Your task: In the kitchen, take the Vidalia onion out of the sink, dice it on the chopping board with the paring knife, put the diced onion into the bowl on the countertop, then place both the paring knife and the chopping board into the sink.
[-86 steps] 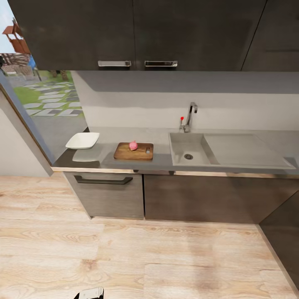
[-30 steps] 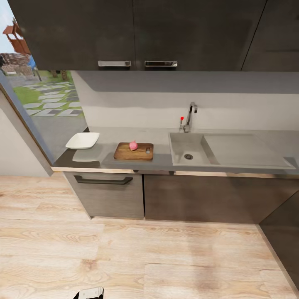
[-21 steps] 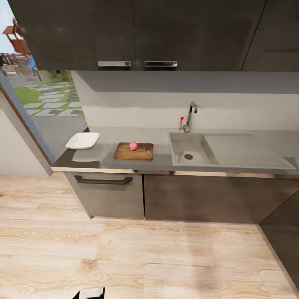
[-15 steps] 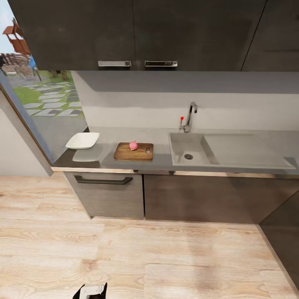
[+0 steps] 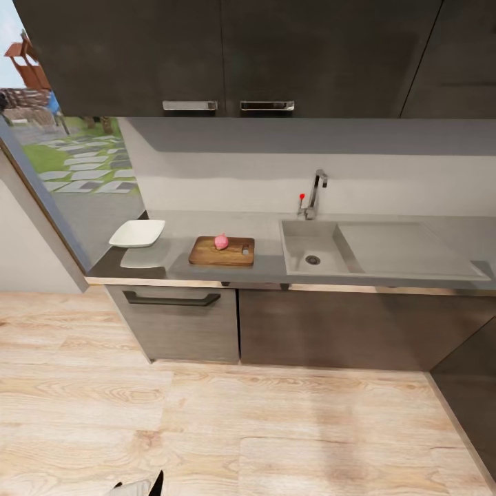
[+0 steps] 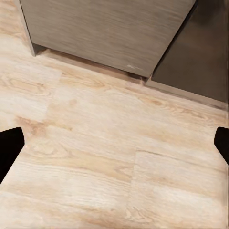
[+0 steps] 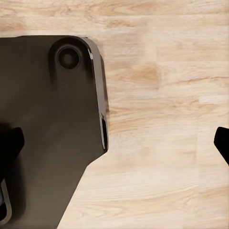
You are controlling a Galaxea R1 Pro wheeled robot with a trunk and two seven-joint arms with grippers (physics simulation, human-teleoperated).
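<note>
On the chopping board (image 5: 222, 251), left of the sink (image 5: 313, 248), the Vidalia onion (image 5: 221, 241) is sitting loose and, being round, risks rolling off if nudged; both grippers' fingers are hanging spread wide over the floor (image 6: 119, 157).

Head camera stands back, looking down at the long grey metal-look countertop (image 5: 179, 231); both wrist cameras face the pale wood-plank floor (image 6: 114, 157) close up, a floor all three share.

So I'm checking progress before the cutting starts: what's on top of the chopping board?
The Vidalia onion sits whole on the chopping board. A small dark mark near the board's right end is too small to identify. No knife is discernible.
</note>
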